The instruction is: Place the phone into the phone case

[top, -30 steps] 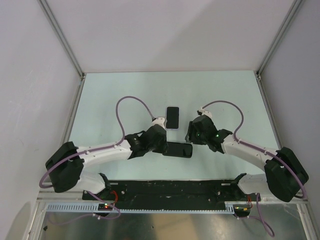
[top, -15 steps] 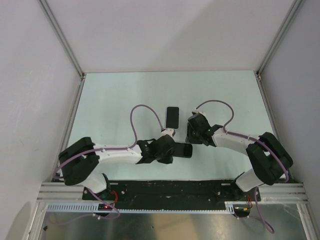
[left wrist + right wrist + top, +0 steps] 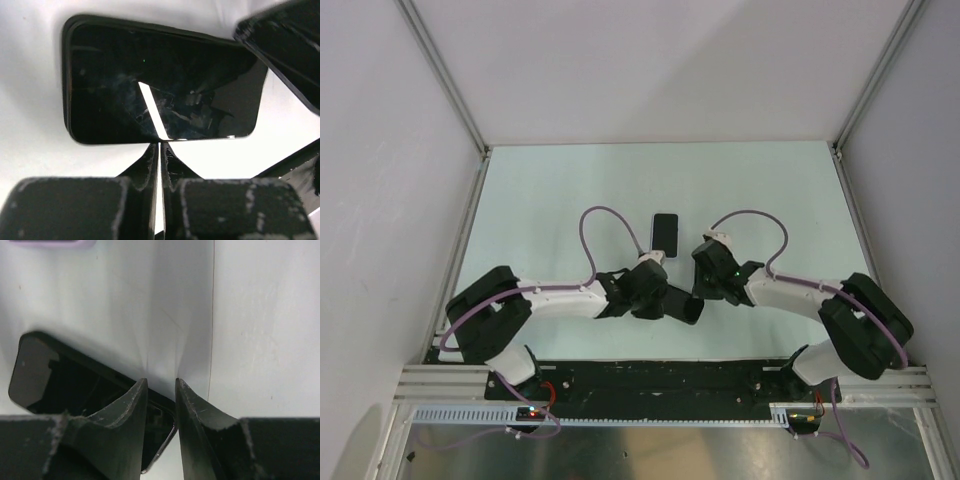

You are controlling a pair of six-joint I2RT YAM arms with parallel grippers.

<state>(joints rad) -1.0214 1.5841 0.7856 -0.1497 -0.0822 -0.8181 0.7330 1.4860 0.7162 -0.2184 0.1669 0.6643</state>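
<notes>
Touches one end of the phone (image 3: 50, 370) with the fingers of the right end effector (image 3: 160, 385), parted only narrowly, with the dark edge in the gap. Sets the left end effector (image 3: 159, 145), closed to a hairline slit and holding nothing, tip-first against the phone's long side. Shows the phone on the pale surface (image 3: 550, 200) between both arms, just nearer than the lavender-rimmed phone case (image 3: 665, 233), flat and apart from it.

White arms (image 3: 560, 297), black joints (image 3: 865, 330), looping purple cables (image 3: 605, 215).
</notes>
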